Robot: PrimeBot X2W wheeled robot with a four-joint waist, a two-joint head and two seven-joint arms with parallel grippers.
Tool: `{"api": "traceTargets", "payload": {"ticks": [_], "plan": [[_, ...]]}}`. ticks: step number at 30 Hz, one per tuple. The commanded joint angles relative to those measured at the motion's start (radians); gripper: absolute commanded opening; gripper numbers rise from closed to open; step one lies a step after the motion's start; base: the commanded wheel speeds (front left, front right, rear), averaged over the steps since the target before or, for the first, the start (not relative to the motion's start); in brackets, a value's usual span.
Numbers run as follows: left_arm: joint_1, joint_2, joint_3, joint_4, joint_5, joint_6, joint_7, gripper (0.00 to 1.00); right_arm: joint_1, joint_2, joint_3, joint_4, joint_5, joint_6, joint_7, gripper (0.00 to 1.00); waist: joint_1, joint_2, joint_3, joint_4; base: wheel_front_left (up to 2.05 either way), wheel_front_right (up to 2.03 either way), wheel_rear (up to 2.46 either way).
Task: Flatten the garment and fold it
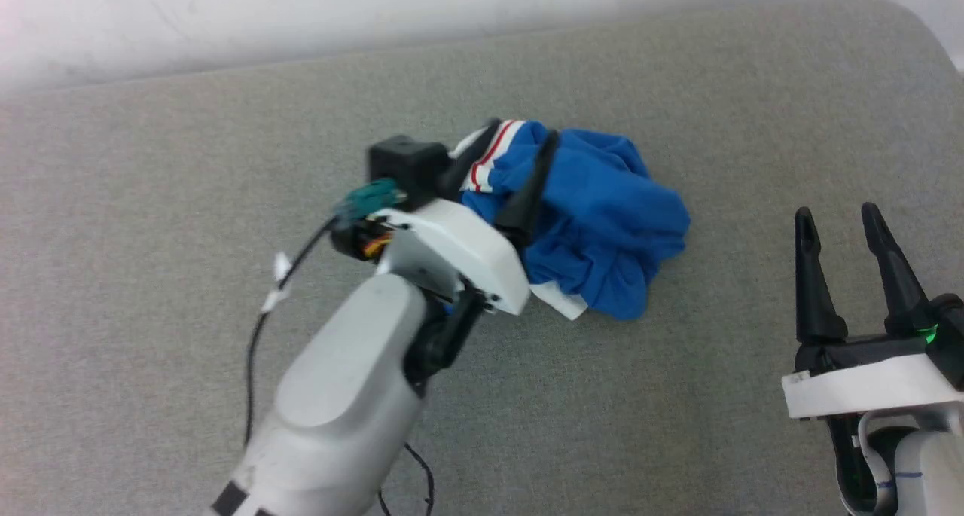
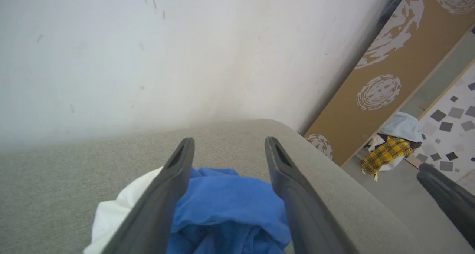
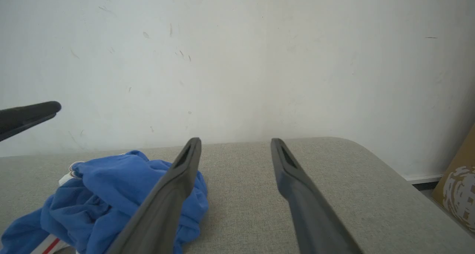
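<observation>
- The left gripper (image 1: pixel 523 130), fingers spread, hid part of the bunched garment (image 1: pixel 610 222).
- The right gripper (image 1: pixel 837 213), fingers spread, hung empty over the table (image 1: pixel 226 162).

Garment (image 1: pixel 602 222) — soft matt jersey; table (image 1: pixel 151 199) — coarse woven cloth.

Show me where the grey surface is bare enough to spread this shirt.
Bare: the grey surface left of the garment, and the strip between it and the right gripper. Crowded: over the garment, where the left gripper hangs, fingers open.
</observation>
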Motion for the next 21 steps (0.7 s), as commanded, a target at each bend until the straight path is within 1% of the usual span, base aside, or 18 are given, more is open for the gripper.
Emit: {"api": "traceTargets", "payload": {"ticks": [1, 4, 7, 8, 10, 12, 14, 16, 17, 19, 21], "plan": [[0.039, 0.034, 0.025, -0.044, -0.001, 0.016, -0.039, 1.00, 0.017, 0.003, -0.001, -0.001, -0.008, -0.002, 0.005, 1.00, 0.0000, -0.0001, -0.046, 0.029, 0.00, 0.00, 0.00], [0.126, 0.103, 0.075, -0.148, 0.015, 0.058, -0.111, 1.00, 0.037, 0.003, -0.003, -0.007, -0.011, -0.002, 0.015, 1.00, 0.0000, -0.0001, -0.067, 0.040, 0.00, 0.00, 0.00], [0.243, 0.179, 0.130, -0.263, 0.042, 0.114, -0.165, 1.00, 0.060, 0.003, -0.002, -0.011, -0.010, -0.002, 0.025, 1.00, 0.0000, -0.0001, -0.079, 0.049, 0.00, 0.00, 0.00], [0.243, 0.179, 0.130, -0.263, 0.042, 0.114, -0.165, 1.00, 0.060, 0.003, -0.002, -0.011, -0.010, -0.002, 0.025, 1.00, 0.0000, -0.0001, -0.079, 0.049, 0.00, 0.00, 0.00], [0.334, 0.227, 0.165, -0.339, 0.072, 0.162, -0.186, 1.00, 0.075, 0.003, -0.002, -0.015, -0.009, -0.002, 0.031, 1.00, 0.0000, -0.0001, -0.081, 0.056, 0.00, 0.00, 0.00], [0.426, 0.267, 0.190, -0.408, 0.107, 0.201, -0.198, 1.00, 0.087, 0.003, -0.003, -0.019, -0.010, -0.002, 0.036, 1.00, 0.0000, -0.0001, -0.080, 0.062, 0.00, 0.00, 0.00], [0.512, 0.289, 0.210, -0.461, 0.127, 0.225, -0.205, 1.00, 0.097, 0.003, -0.003, -0.022, -0.010, -0.002, 0.040, 1.00, 0.0000, -0.0001, -0.077, 0.069, 0.00, 0.00, 0.00], [0.587, 0.313, 0.210, -0.494, 0.172, 0.252, -0.208, 1.00, 0.102, 0.003, 0.002, -0.022, -0.010, -0.002, 0.043, 1.00, 0.0000, -0.0001, -0.074, 0.074, 0.00, 0.00, 0.00], [0.615, 0.319, 0.212, -0.502, 0.192, 0.264, -0.209, 1.00, 0.105, 0.003, 0.004, -0.022, -0.010, -0.002, 0.045, 1.00, 0.0000, -0.0001, -0.073, 0.077, 0.00, 0.00, 0.00], [0.659, 0.288, 0.236, -0.519, 0.183, 0.283, -0.211, 1.00, 0.109, 0.003, 0.007, -0.019, -0.010, -0.002, 0.047, 1.00, 0.0000, -0.0001, -0.074, 0.084, 0.00, 0.00, 0.00], [0.688, 0.258, 0.267, -0.535, 0.192, 0.289, -0.211, 1.00, 0.115, 0.003, 0.009, -0.014, -0.010, -0.002, 0.049, 1.00, 0.0000, -0.0001, -0.078, 0.089, 0.00, 0.00, 0.00]]}}
